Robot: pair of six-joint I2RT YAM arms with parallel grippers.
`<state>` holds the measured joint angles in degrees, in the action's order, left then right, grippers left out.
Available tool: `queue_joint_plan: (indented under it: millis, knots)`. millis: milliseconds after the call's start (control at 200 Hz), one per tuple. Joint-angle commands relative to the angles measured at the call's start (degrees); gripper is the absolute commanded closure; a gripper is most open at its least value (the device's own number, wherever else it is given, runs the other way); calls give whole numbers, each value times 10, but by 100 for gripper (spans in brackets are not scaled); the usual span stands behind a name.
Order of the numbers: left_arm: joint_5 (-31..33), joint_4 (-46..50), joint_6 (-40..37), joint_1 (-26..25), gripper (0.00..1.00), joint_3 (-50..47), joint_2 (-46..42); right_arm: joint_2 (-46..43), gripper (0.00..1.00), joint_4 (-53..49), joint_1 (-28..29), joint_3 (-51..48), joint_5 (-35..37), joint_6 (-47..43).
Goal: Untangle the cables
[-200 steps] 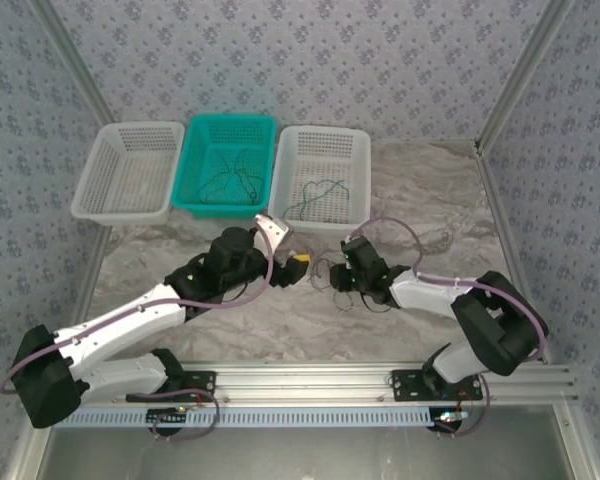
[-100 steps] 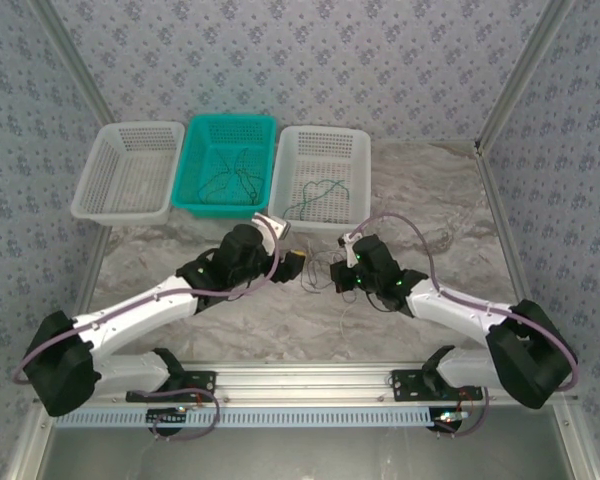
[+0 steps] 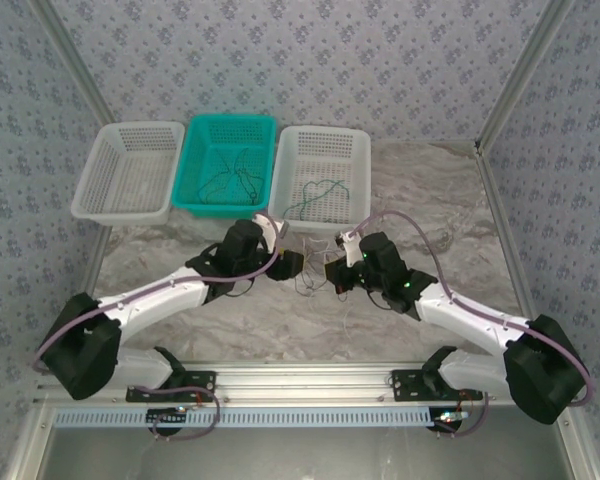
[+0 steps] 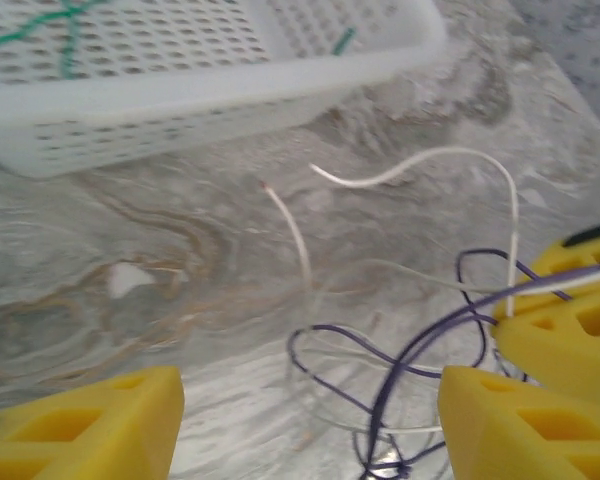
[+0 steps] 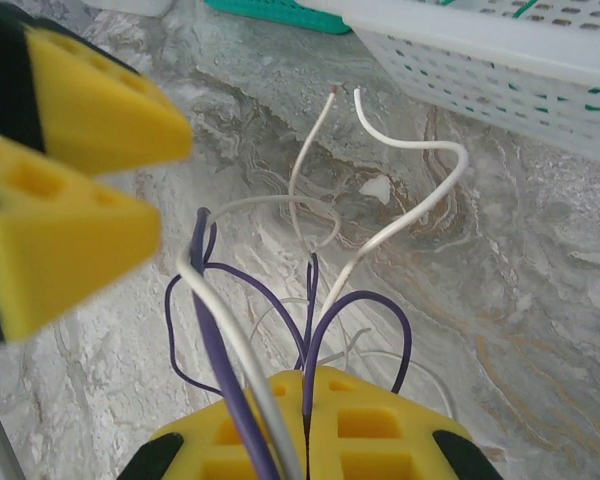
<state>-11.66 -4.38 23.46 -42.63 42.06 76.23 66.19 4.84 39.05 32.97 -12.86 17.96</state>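
Clamping cables (image 5: 310, 300): right claw (image 5: 305, 395) | left claw (image 4: 305, 425): apart | wrist close-up: cables purple, white

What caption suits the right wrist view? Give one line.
Right fingers shut on purple and white cables over marble table.

white perforated plastic basket (image 5: 540, 70): cut off by top edge. thin purple and white wires (image 5: 242, 375) before the basket: near ends hidden inside right gripper (image 5: 307, 400).

Bright even light, soft shadows, left wrist view blurred
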Motion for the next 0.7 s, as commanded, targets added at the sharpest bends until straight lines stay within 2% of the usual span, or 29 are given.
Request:
queue_joint_plan:
  millis: [0,180,315,400,510,600,695]
  knots:
    - [-55,-18,7,-1,36,7,23,-11,100,-8,-4,21,2,3]
    - [-37,-13,11,-1,49,7,61,-13,100,-12,-5,22,6,7]
    - [-48,-28,19,-1,62,6,75,-14,100,-29,-8,22,36,10]
    - [-57,-33,19,-1,65,4,78,-15,100,-38,-15,19,48,18]
    - [-68,-42,23,-2,63,-2,87,-23,100,-31,-22,10,45,28]
    - [-71,-66,38,-10,48,-4,108,-27,100,-20,-25,3,45,35]
    - [-75,-92,48,-28,49,0,133,-25,100,-15,-30,0,42,41]
